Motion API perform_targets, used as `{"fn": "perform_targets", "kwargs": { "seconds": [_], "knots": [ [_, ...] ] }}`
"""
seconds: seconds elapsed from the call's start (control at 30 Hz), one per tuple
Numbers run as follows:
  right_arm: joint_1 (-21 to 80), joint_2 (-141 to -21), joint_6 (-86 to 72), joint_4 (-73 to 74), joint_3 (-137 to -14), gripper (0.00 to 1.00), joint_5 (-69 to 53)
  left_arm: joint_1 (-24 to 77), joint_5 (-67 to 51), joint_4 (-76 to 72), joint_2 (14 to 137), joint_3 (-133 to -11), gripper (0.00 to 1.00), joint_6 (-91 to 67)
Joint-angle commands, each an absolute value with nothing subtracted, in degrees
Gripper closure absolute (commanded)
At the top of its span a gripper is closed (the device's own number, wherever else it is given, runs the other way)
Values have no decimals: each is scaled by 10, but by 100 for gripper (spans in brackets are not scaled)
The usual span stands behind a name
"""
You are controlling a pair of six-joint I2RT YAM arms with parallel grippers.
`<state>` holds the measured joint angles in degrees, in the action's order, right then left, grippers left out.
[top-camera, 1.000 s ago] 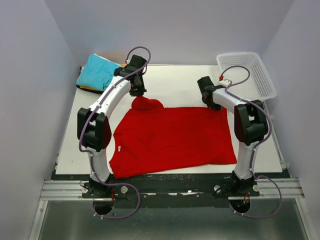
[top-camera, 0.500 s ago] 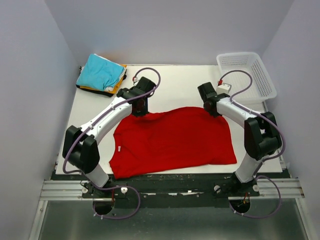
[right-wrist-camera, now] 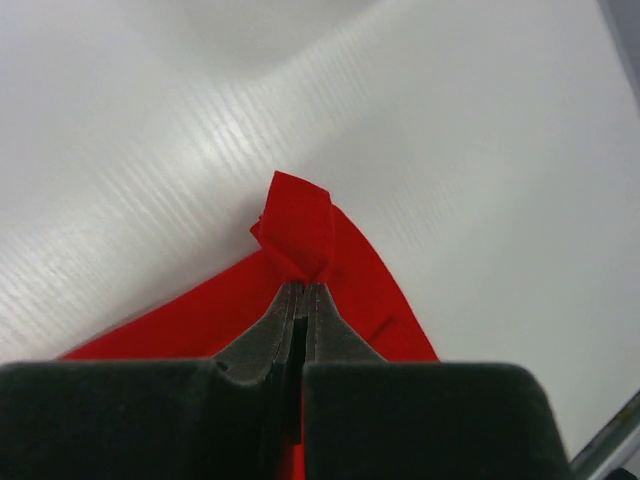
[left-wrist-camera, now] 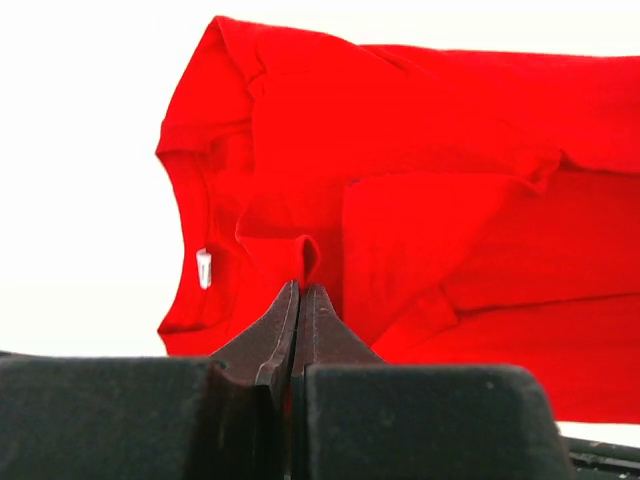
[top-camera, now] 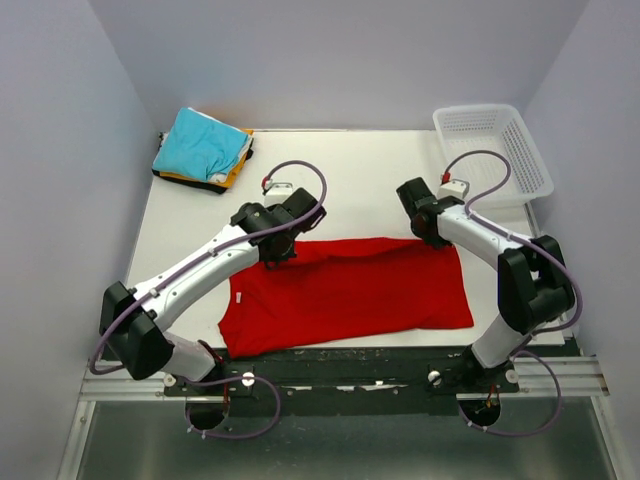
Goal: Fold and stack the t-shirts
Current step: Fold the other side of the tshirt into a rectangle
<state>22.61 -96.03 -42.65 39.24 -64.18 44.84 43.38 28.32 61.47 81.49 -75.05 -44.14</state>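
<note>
white mesh basket (top-camera: 495, 150) (far right corner) | white table (top-camera: 370, 180)

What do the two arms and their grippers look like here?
Both arms have white links with bulky black joint housings. A loose lilac cable loops along each. The left gripper and right gripper have black, wedge-shaped fingers. No visible markings.

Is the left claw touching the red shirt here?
Touching. In the left wrist view the left claw is shut, pinching a raised fold of the red shirt between its fingertips.
</note>
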Motion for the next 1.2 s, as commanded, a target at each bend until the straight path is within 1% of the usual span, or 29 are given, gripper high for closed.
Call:
{"fn": "perform_targets", "kwargs": {
  "seconds": [0.0,0.2,0.27,0.4,0.47,0.5,0.53,0.57,0.6,0.63,0.67,0.7,0.73,0.77,0.8,0.87,0.93,1.0,1.03,1.1,1.17],
  "knots": [
    [230,-925,-471,466,-627,99,524,473,332,701,784,-738,100,-509],
    [231,-894,-475,469,-605,99,515,526,340,775,763,-706,100,-583],
    [231,-885,-466,456,-588,98,508,536,323,769,756,-686,100,-592],
    [231,-884,-464,456,-577,95,499,564,262,708,735,-640,100,-587],
    [231,-878,-472,462,-564,94,494,574,207,645,716,-605,100,-561],
    [230,-873,-483,467,-554,91,491,576,166,604,704,-582,100,-551],
    [231,-865,-501,479,-548,88,483,576,135,575,694,-556,95,-545],
    [232,-854,-504,477,-538,84,468,579,94,540,685,-527,83,-536],
    [232,-836,-497,464,-523,67,444,580,58,521,679,-506,71,-533],
    [232,-815,-499,458,-516,61,427,582,36,509,671,-484,65,-536],
    [232,-800,-501,458,-511,60,414,585,16,501,660,-467,52,-539],
    [232,-777,-505,461,-508,51,405,593,3,494,646,-452,37,-538],
    [232,-758,-506,465,-507,41,405,601,-6,491,628,-443,20,-538],
    [232,-733,-509,467,-506,29,408,607,-18,495,612,-439,5,-535],
    [232,-711,-502,461,-506,21,405,611,-17,506,594,-440,2,-534],
    [232,-665,-469,426,-499,1,394,612,15,531,568,-446,2,-544],
    [232,-617,-422,351,-474,0,359,606,67,543,562,-466,2,-547],
    [232,-590,-369,268,-444,0,278,585,73,500,570,-472,2,-532],
    [232,-586,-355,229,-429,0,224,565,56,449,577,-464,1,-516],
    [232,-592,-333,172,-411,0,143,510,-18,328,596,-437,2,-486],
    [232,-615,-333,150,-410,0,100,455,-87,251,636,-420,2,-480]
  ]
}}
